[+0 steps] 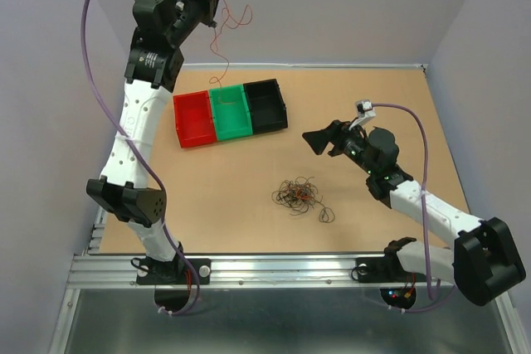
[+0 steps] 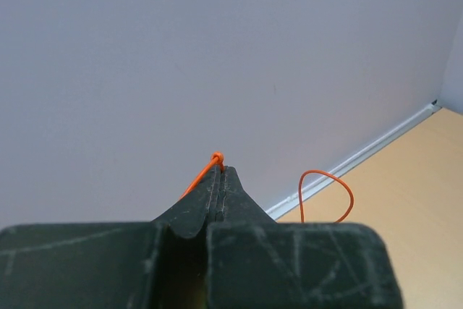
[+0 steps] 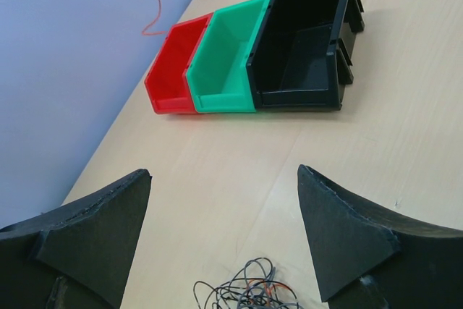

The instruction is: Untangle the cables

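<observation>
The cables are a small bunch of thin dark, brown and orange-red wires (image 1: 299, 195) lying on the table in front of the bins; it also shows at the bottom of the right wrist view (image 3: 246, 291). My left gripper (image 1: 214, 7) is raised high at the back left and is shut on one orange wire (image 1: 222, 54), which hangs down towards the green bin. In the left wrist view the left gripper (image 2: 221, 169) pinches that orange wire (image 2: 215, 158) at its tips. My right gripper (image 1: 314, 143) is open and empty above the table, beyond the bunch; in its own view the right gripper (image 3: 224, 173) faces the bins.
A red bin (image 1: 193, 118), a green bin (image 1: 231, 111) and a black bin (image 1: 265, 105) stand side by side at the back left. They also show in the right wrist view as the red bin (image 3: 173, 70), green bin (image 3: 228, 56) and black bin (image 3: 304, 41). A single dark loop (image 1: 328, 215) lies right of the bunch.
</observation>
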Controlling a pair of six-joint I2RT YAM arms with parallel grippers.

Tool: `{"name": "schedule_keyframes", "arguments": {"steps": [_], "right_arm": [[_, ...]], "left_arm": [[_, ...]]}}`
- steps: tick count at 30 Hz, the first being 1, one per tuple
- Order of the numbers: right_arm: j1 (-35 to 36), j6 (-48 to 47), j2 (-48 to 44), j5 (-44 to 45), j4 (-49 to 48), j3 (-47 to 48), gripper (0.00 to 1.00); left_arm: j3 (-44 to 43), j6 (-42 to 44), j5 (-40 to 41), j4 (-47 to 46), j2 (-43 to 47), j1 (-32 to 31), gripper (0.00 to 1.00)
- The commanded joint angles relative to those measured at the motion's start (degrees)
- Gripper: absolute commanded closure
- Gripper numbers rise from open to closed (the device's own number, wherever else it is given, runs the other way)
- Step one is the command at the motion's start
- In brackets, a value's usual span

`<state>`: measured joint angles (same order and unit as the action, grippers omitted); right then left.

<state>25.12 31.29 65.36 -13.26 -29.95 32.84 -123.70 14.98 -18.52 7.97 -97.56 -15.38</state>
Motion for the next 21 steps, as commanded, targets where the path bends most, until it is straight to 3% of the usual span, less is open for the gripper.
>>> {"name": "schedule_keyframes", "arguments": {"steps": [1,6,9,13,15,17,19,21], "right_arm": [[0.2,-0.7,-1.9,0.8,-1.3,0.4,0.13],[0.2,-0.6,-2.3,0.7,-1.3,0.3,0.13],[0.2,-0.6,-2.8,0.6,-1.3,0.2,0.13],[0.2,-0.5,-3.2,0.8,-1.2,0.2,0.13],[0.2,-0.6,-3.5,0.9,-1.1,0.2,0.13],[0.3,-0.6,-3.7,0.9,-0.9,0.2,0.13],[0.2,-0.5,-3.8,1.0,-0.7,0.3,0.13],[0.2,-0.3,-3.9,1.0,-0.6,0.3,0.13]], "left_arm": [[3.9,-0.9,-2.3,0.0,-1.6,-0.1,1.0],[22.5,0.0,1.5,-6.9,-1.2,0.0,1.0],[33.4,0.0,3.6,-16.0,-1.5,1.4,1.0],[44.0,2.8,1.7,-18.9,-2.3,1.5,1.0],[50.9,2.2,4.5,-20.9,-1.9,1.1,1.0],[52.0,2.9,10.0,-19.1,-3.6,0.4,1.0],[47.2,5.0,17.6,-8.6,-7.8,-1.1,1.0],[46.0,5.3,18.0,-4.1,-9.4,-1.3,1.0]]}}
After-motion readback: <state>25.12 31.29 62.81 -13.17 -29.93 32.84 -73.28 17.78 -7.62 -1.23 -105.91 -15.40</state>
